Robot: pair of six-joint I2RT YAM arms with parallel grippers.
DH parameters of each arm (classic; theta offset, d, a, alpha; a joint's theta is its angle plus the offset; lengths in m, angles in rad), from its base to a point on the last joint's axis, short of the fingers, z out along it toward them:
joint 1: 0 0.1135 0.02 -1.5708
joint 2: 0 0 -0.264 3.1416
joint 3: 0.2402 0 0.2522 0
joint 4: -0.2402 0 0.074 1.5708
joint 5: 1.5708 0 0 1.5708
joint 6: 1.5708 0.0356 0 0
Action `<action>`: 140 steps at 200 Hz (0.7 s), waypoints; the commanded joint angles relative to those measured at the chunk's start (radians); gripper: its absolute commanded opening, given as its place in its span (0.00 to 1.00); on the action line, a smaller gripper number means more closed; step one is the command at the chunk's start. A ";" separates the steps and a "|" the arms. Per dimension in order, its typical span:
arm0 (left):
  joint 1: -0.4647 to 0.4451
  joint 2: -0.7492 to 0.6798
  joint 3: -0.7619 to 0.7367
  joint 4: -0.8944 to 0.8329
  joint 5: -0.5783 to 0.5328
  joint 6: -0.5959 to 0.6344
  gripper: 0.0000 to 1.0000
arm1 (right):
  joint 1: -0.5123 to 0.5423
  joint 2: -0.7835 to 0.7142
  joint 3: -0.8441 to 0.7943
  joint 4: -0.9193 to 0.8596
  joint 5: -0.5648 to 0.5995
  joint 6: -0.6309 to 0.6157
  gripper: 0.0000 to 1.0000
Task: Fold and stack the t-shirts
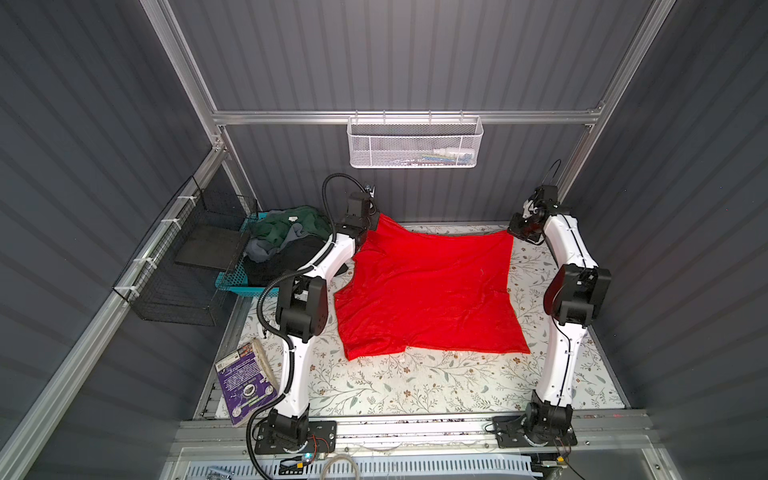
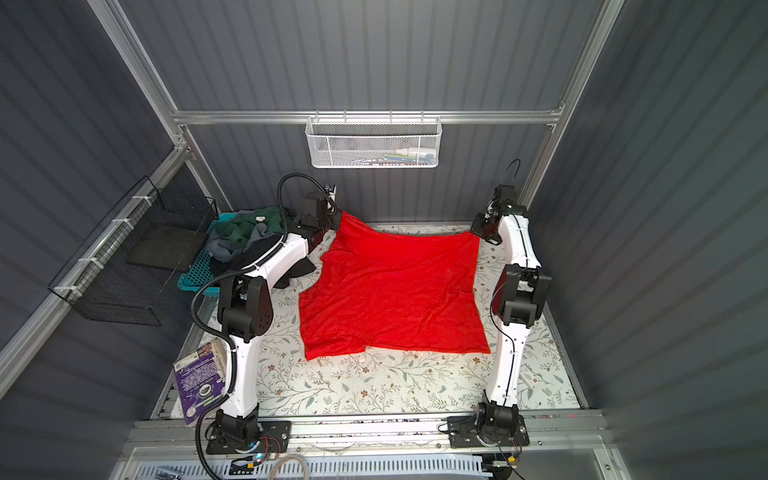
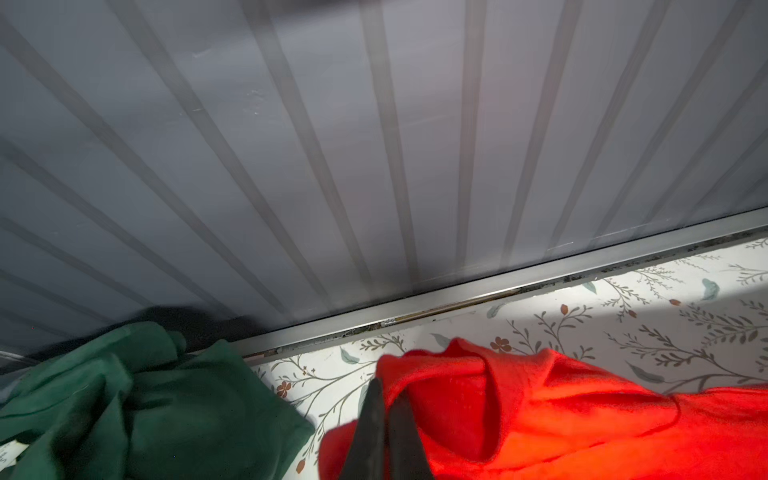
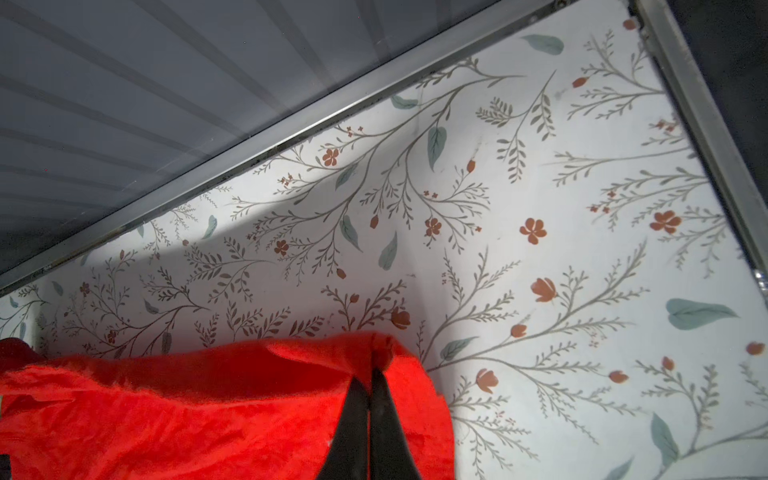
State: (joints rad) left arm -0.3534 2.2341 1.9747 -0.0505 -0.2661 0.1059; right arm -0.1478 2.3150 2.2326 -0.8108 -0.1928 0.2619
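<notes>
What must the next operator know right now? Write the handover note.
Left gripper: shut on the far left corner of the red t-shirt.
Right gripper: shut on its far right corner.
The shirt lies spread on the table, wrinkled, not yet folded.
Dark green t-shirt, grey t-shirt and black t-shirt: heaped unfolded in the teal basket.
Done: red one laid out.
Left: fold it, fold the others, stack all. No stack yet.

There is one each: red t-shirt, green shirt, grey shirt, black shirt, teal basket, book. Two tools: left tool, right tool.
</notes>
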 commanded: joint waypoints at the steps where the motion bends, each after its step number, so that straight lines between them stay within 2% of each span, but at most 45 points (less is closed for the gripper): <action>1: 0.001 -0.032 -0.041 0.004 -0.012 0.006 0.00 | 0.008 -0.035 -0.071 -0.024 0.003 0.011 0.00; 48: 0.001 -0.092 -0.179 0.040 -0.008 -0.025 0.00 | 0.008 -0.186 -0.365 0.113 -0.020 0.051 0.00; 93: -0.005 -0.141 -0.263 0.057 0.001 -0.072 0.00 | 0.010 -0.235 -0.465 0.118 -0.027 0.059 0.00; 140: -0.023 -0.253 -0.371 0.070 -0.012 -0.119 0.00 | 0.012 -0.329 -0.589 0.162 -0.052 0.081 0.00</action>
State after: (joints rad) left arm -0.3645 2.0682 1.6436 -0.0105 -0.2661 0.0357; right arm -0.1421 2.0354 1.6897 -0.6762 -0.2237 0.3206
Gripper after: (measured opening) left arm 0.052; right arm 0.048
